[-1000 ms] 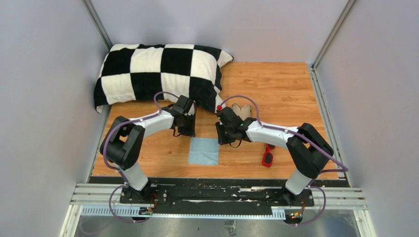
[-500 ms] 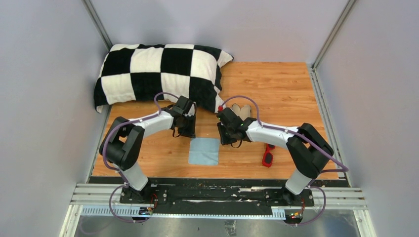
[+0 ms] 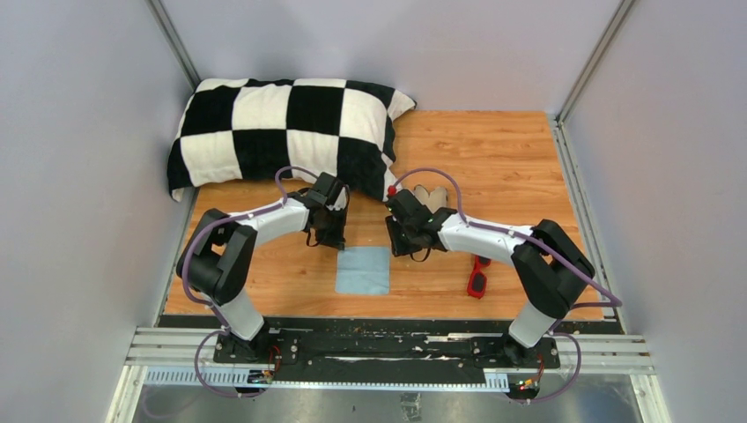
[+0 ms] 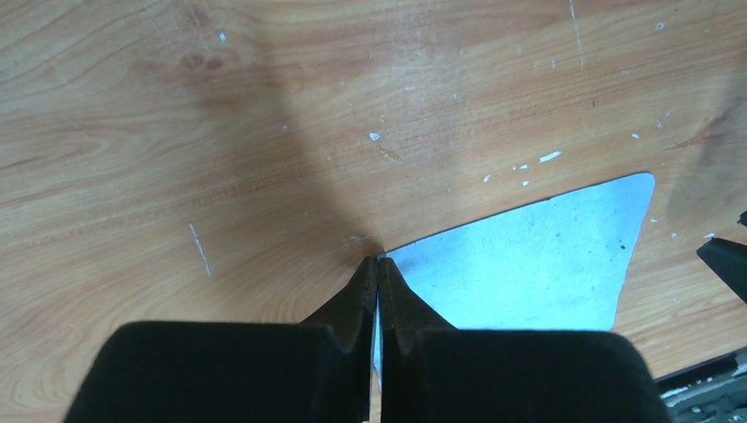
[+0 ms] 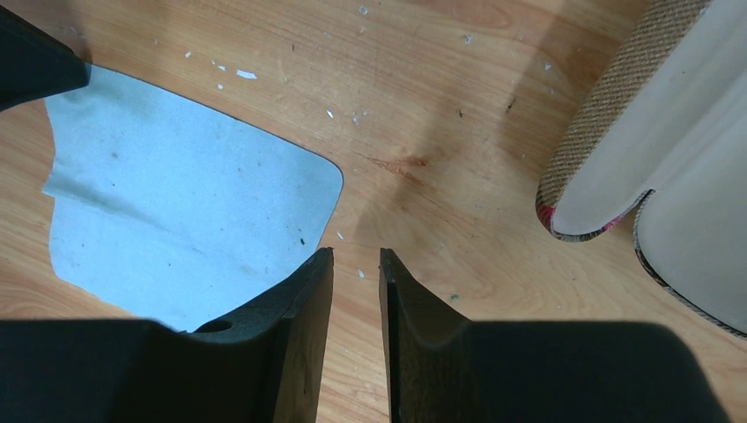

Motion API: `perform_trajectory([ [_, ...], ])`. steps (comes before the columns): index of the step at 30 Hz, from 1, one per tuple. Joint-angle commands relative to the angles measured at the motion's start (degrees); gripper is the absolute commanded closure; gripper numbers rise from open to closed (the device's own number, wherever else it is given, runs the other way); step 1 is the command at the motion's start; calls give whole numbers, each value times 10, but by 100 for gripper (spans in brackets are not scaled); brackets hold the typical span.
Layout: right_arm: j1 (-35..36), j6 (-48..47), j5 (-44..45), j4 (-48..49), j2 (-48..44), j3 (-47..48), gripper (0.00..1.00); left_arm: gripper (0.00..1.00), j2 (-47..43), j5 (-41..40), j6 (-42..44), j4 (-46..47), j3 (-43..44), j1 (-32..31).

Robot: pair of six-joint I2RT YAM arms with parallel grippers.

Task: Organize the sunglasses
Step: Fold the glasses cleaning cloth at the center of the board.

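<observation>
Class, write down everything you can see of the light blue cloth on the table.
The light blue cloth is thin fabric, roughly rectangular with rounded corners, dotted with small dark specks and faintly creased. It lies flat on the wooden table, near its front edge, between the two arms. The left gripper, shut, meets one corner; whether it pinches the fabric is unclear. The right gripper hangs by another corner, jaws slightly apart.

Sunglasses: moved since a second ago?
No. The sunglasses lie in the same spot, right of the blue cloth and apart from it.
</observation>
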Motion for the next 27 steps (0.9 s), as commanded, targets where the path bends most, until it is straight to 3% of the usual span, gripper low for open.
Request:
perform_trajectory([
  [1, -6, -12, 3, -16, 9, 21, 68, 100, -14, -13, 4, -29, -5, -3],
  [14, -6, -26, -50, 9, 82, 56, 66, 100, -23, -14, 5, -33, 3, -3],
  [27, -6, -24, -21, 10, 113, 73, 71, 100, -11, -9, 10, -34, 19, -3],
])
